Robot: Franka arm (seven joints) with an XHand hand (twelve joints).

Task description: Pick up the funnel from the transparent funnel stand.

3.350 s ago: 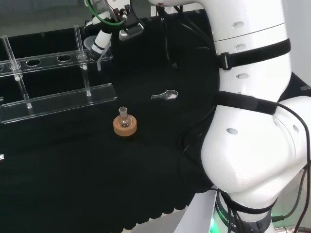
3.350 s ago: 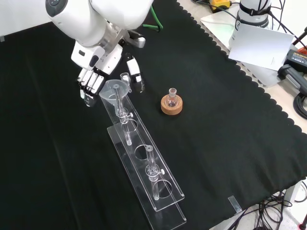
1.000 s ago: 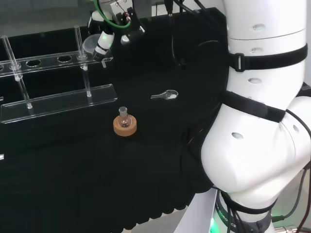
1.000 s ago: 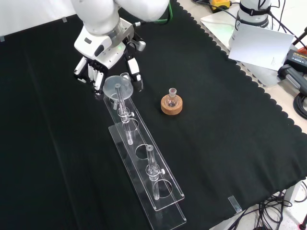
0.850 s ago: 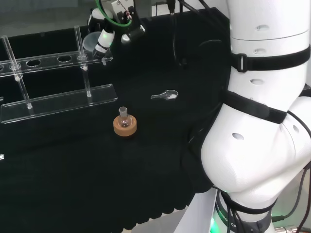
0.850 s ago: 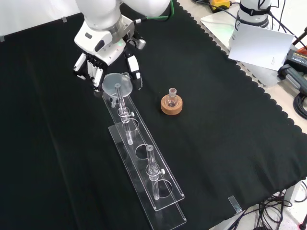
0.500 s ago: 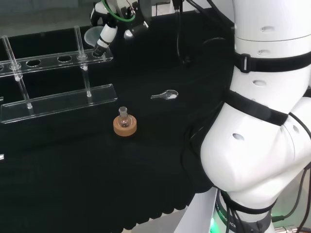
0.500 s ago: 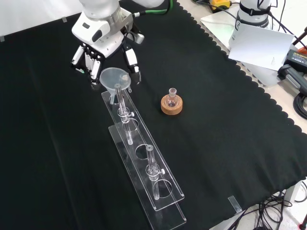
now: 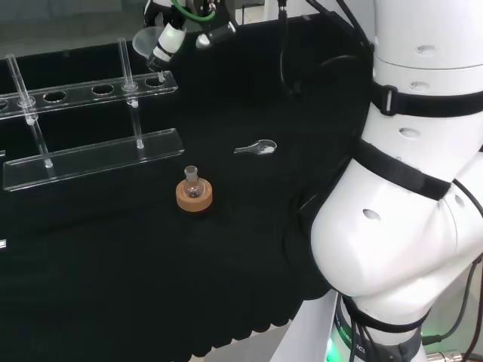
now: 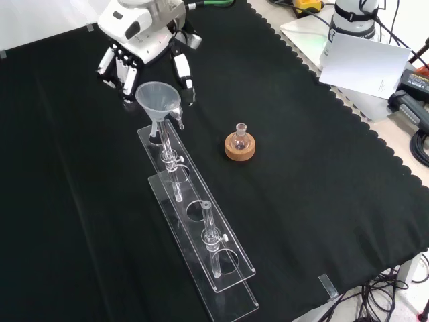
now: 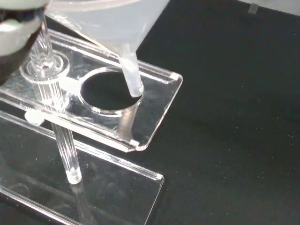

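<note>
Black cloth covers the bench (image 10: 322, 168), and on it a clear stand (image 10: 191, 221) runs from about 11 o'clock down toward 5 o'clock in the front view. At its 11 o'clock end the hand (image 10: 144, 50) has its fingers curled round the funnel (image 10: 159, 99), thumb on one side of the cone and fingers on the other.

What has changed over the last second is height. A moment ago the funnel's cone sat low against the stand's top plate with its stem down through the end hole; now the cone rides clearly above the plate. The wrist view shows the stem tip (image 11: 134, 90) at about the level of the hole's rim (image 11: 93, 79), with the hole open beneath it.

So the lift is nearly done, I judge. The stem looks almost free of the hole, and a little more straight rise should clear it; drifting sideways first could catch the stem on the rim.

A small flask on a cork ring (image 10: 240, 146) stands at 3 o'clock of the stand, well apart.
</note>
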